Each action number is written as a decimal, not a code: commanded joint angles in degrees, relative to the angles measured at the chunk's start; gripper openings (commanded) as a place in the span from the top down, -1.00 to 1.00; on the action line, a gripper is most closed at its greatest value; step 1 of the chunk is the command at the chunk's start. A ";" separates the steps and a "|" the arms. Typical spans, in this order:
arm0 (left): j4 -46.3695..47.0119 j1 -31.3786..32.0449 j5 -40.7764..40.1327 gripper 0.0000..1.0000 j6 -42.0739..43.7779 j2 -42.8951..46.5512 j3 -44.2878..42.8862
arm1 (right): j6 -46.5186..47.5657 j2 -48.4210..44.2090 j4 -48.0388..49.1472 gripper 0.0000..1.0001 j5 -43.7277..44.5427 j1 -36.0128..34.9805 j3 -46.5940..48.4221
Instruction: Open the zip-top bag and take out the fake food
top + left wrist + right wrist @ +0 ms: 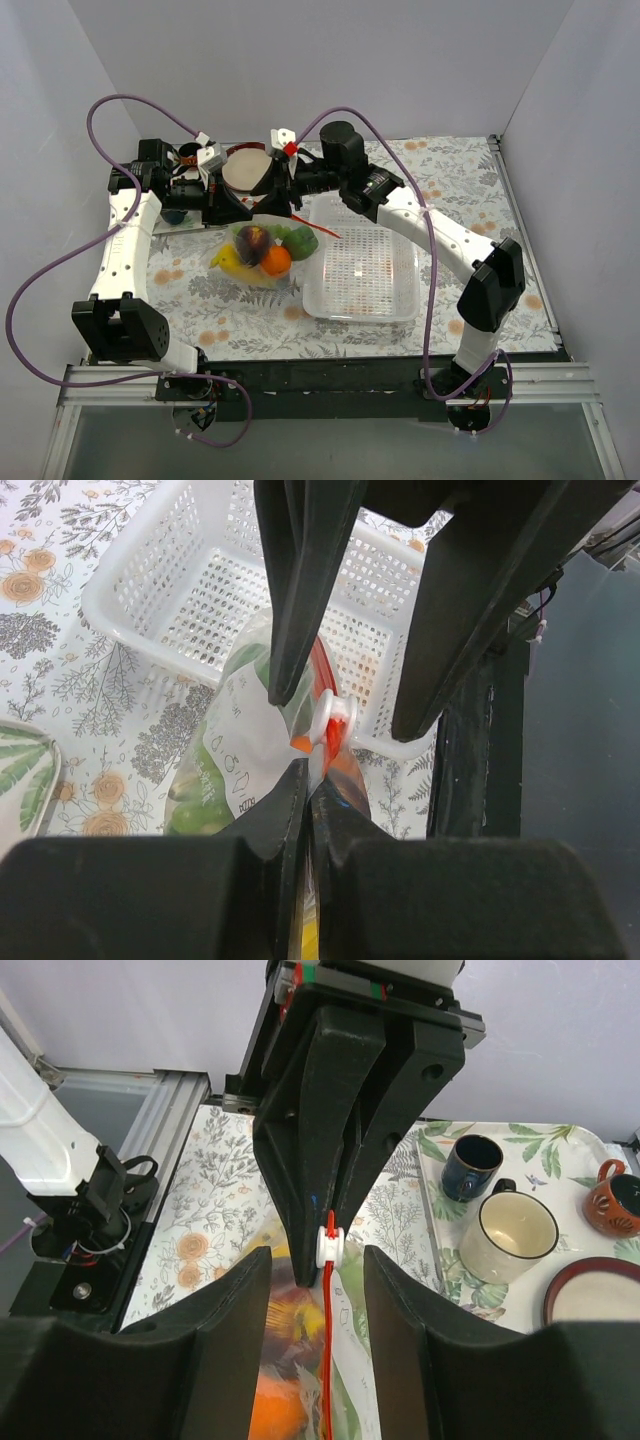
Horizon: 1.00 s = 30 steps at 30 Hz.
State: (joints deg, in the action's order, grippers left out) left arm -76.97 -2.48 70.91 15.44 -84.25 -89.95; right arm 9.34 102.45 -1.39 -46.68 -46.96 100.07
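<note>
Shows the zip-top bag (pixel 262 245) just left of the white basket (pixel 365 318), over the floral table (pixel 190 290), top edge pulled up, fake food (pixel 272 258) bunched low inside. Pinches that edge beside the white slider (pixel 328 1245) in the left gripper (pixel 308 775), fingers pressed together. Straddles the orange-red zip strip (pixel 326 1360) with the right gripper (pixel 312 1260), jaws spread.

Print on the zip-top bag (pixel 245 750) is too small to read

The left arm (pixel 125 240) and right arm (pixel 440 235) meet tip to tip near the surface's (pixel 470 200) far edge. The left end effector (pixel 308 780) clamps the bag (pixel 250 730); the right end effector (pixel 318 1260) gapes.
</note>
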 commanded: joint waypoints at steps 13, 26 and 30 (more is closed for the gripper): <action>-2.40 1.07 1.42 1.00 -0.06 0.84 -1.63 | -0.55 2.31 1.57 0.47 -1.58 -0.24 4.87; -2.48 1.16 2.56 1.00 -2.43 1.19 -5.50 | 4.19 -0.94 -1.95 0.92 4.05 0.90 -0.93; -2.48 1.07 2.39 1.00 -3.14 1.37 -6.11 | 4.28 -2.43 -1.78 0.93 4.57 2.13 -4.78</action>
State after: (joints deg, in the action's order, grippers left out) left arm -77.71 -1.41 69.21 13.26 -84.29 -92.60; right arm 12.40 103.31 -1.50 -43.81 -46.48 98.87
